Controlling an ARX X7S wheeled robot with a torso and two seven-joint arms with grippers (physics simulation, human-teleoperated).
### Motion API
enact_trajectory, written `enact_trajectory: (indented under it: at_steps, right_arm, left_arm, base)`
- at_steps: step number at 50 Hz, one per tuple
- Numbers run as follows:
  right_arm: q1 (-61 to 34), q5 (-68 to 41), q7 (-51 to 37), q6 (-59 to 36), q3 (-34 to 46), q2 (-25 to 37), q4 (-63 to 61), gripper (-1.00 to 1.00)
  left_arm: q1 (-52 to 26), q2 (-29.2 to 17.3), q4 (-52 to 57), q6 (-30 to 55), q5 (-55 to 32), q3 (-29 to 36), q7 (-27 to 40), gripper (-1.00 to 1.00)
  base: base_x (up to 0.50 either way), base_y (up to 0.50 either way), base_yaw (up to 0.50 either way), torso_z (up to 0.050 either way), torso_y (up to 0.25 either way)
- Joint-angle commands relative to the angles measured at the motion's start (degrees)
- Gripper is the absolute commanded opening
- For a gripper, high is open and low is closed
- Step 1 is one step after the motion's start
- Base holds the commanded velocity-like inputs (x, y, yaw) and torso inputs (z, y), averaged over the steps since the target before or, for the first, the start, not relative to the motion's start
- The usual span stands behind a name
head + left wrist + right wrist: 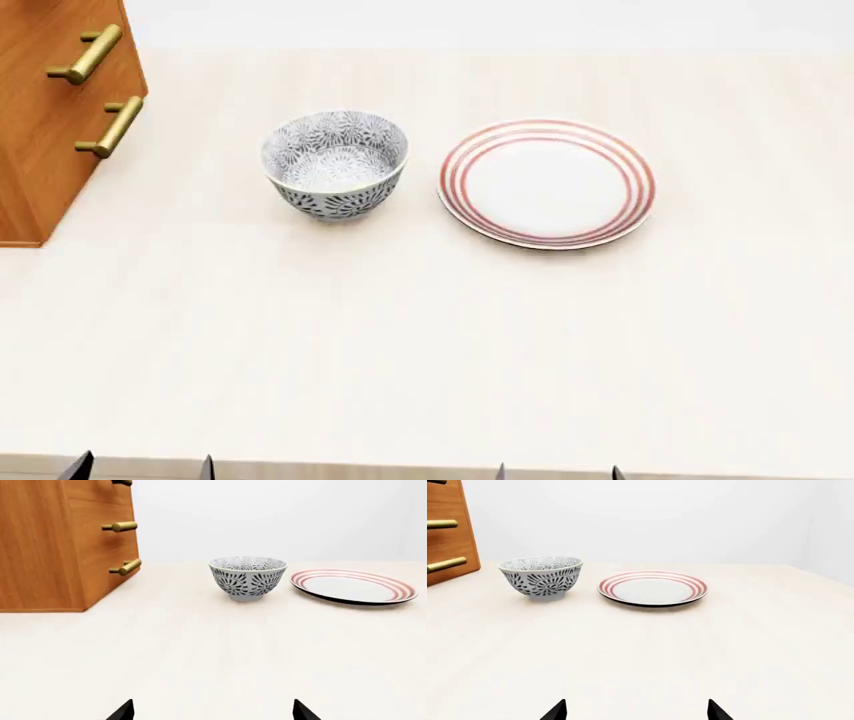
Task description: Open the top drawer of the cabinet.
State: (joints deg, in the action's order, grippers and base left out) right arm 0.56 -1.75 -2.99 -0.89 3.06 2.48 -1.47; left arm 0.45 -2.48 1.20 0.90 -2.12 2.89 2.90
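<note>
Both hands hang low at the near desk [427,350] edge, left hand [212,711] and right hand [636,711] spread wide, holding nothing. Nothing is begun: the cabinet [47,150] stands far left, its top drawer [100,490] barely in view, untouched.

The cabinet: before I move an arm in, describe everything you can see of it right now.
The cabinet is an orange-brown wooden chest standing upright on the pale table, at the head view's far left, left of the patterned bowl and apart from it. Its front carries brass bar handles on short posts; three show in the left wrist view, the uppermost cut by the frame edge. The visible drawer fronts sit flush, so they look closed. Its top is out of view. Nothing touches it but the table.
</note>
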Motion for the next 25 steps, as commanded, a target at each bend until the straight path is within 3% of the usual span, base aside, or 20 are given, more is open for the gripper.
enact_trajectory:
  at_steps: [1, 15, 25]
  right_arm:
    - [0.1, 0.4, 0.4, 0.0, -0.4, -0.4, -0.1, 1.0]
    - [0.0, -1.1, -1.3, 0.0, 1.3, 1.1, -0.1, 1.0]
    - [0.0, -1.8, -2.2, 0.0, 2.2, 1.9, -0.1, 1.0]
  left_arm:
    - [0.0, 0.4, 0.0, 0.2, 0.2, -0.5, -0.5, 1.0]
    - [0.0, -1.1, 0.4, 0.2, -1.3, 1.2, 1.3, 1.0]
    - [0.0, -1.9, 0.5, 0.0, -2.1, 2.1, 2.0, 1.0]
  base:
    - [0.0, 0.0, 0.0, 0.0, 0.0]
    - [0.0, 0.0, 0.0, 0.001, 0.0]
    - [0.0, 0.0, 0.0, 0.05, 0.0]
